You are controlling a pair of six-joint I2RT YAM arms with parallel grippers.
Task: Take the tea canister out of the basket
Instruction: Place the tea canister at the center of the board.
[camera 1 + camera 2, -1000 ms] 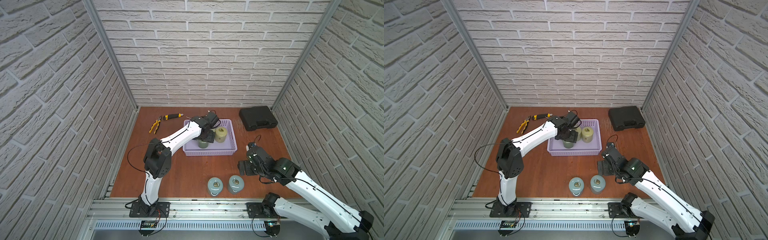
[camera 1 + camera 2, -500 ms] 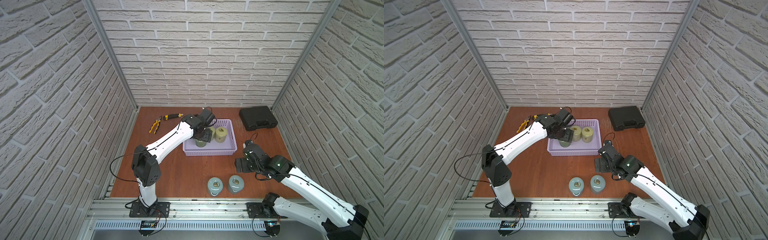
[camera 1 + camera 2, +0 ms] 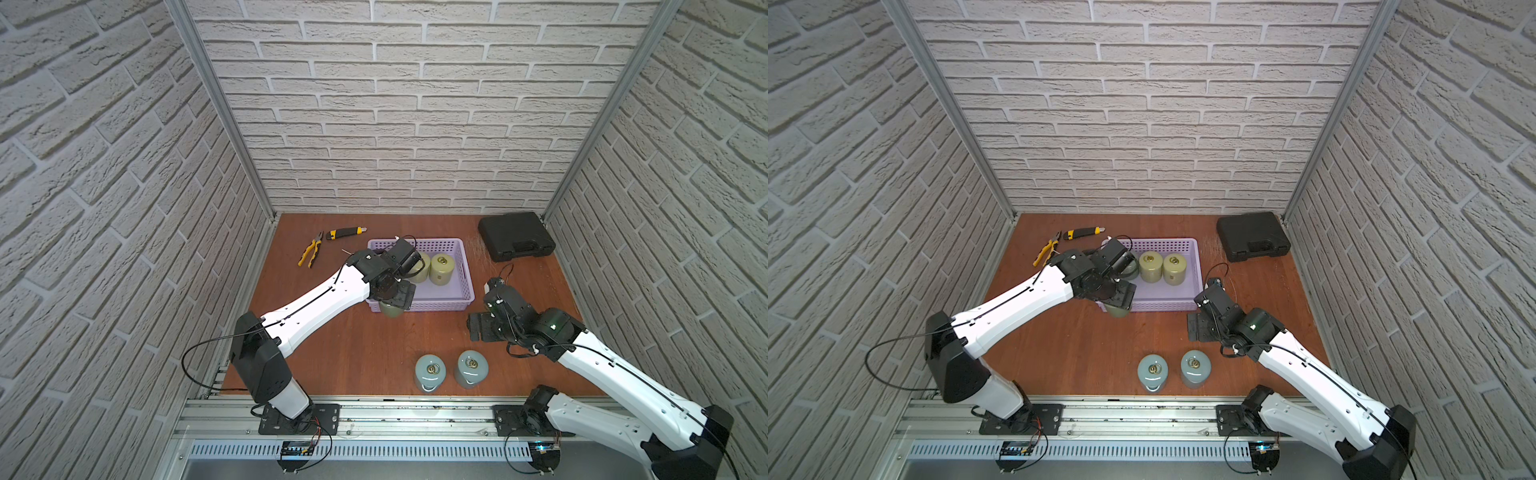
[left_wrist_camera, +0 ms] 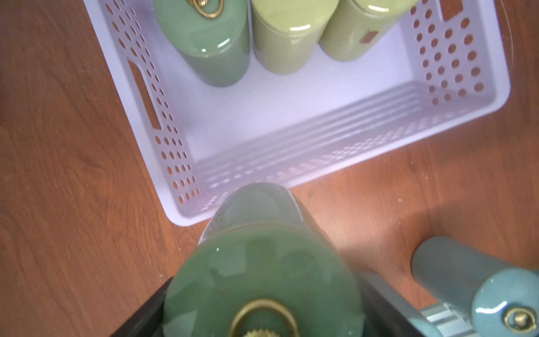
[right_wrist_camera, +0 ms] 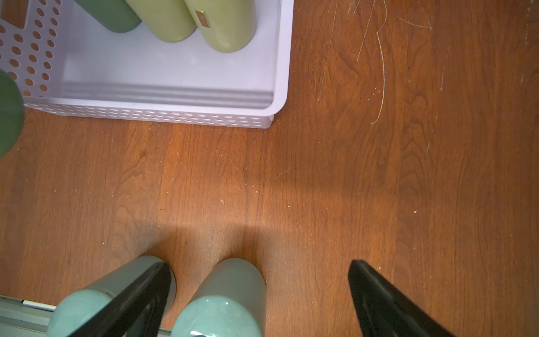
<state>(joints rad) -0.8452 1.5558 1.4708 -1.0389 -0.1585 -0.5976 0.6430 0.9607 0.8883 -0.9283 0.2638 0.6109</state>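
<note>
Left gripper, clamped on a dark green tea canister, holds it above the near corner of the basket: lifted, not yet set down. Right gripper hangs empty, jaws wide apart. Three canisters stand inside; two grey-blue canisters wait on the wooden table, enclosed by brick-patterned walls.

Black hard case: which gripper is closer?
Right. The right gripper hangs open in front of the case; the left gripper holds a canister at the basket's opposite corner.

Six tea canisters, one basket, one case, one pliers, one knife.
</note>
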